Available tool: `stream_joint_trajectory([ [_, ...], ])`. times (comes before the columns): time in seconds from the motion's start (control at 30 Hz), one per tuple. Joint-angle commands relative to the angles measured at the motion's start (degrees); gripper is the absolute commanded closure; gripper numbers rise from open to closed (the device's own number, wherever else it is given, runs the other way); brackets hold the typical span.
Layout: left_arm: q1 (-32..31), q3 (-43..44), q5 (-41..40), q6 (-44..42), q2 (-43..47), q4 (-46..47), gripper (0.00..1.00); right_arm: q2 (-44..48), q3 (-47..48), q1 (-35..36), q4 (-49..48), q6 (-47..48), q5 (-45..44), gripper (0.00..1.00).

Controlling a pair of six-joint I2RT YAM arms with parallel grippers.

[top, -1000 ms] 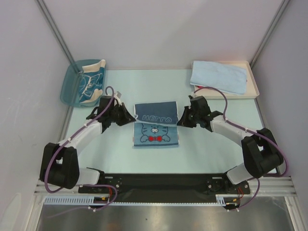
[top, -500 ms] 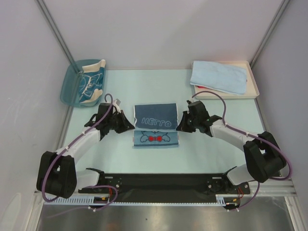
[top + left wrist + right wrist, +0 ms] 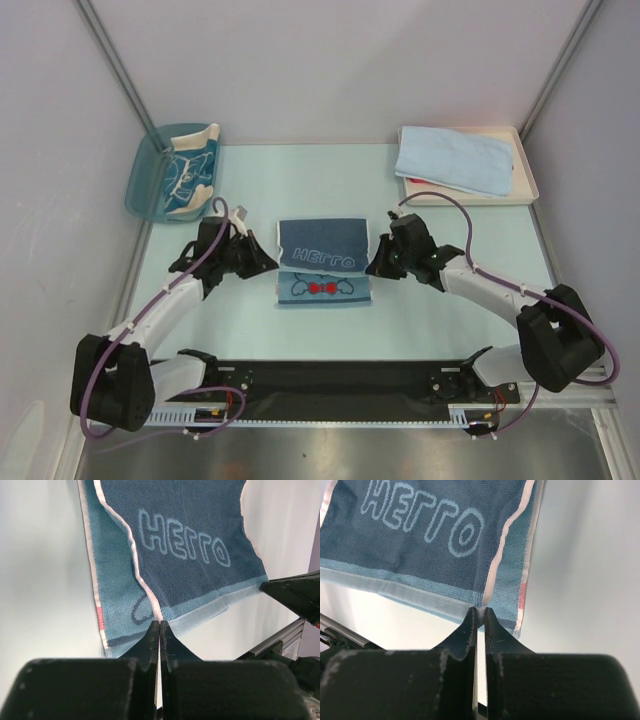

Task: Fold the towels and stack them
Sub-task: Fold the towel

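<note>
Two corners of the dark-blue towel (image 3: 322,246) are pinched; left gripper (image 3: 159,630) clamps the left one; right gripper (image 3: 479,614) clamps the right; lettered half partly overlaps the face.

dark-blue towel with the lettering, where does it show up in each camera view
Top external: dark-blue towel at table centre, between the left gripper and right gripper.
Left wrist: the towel fills the upper middle, with an edge pinched at bottom centre.
Right wrist: the towel is upper left, with an edge pinched at bottom centre.
Shared landmark: the pale "HErro" lettering.
</note>
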State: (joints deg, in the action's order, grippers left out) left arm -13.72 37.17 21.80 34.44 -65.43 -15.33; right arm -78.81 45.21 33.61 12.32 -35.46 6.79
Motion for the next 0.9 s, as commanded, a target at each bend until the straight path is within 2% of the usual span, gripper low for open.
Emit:
stream_joint_trajectory([
  [0.0, 0.0, -0.7, 1.2, -1.4, 2.7, -0.8, 1.0, 2.3, -0.3, 0.8, 0.5, -0.7, -1.4, 1.0],
  [0.87, 0.0, -6.9, 2.2, -0.5, 7.7, -0.9, 1.0, 5.5, -4.3, 4.5, 0.3, -3.3, -2.8, 1.0],
])
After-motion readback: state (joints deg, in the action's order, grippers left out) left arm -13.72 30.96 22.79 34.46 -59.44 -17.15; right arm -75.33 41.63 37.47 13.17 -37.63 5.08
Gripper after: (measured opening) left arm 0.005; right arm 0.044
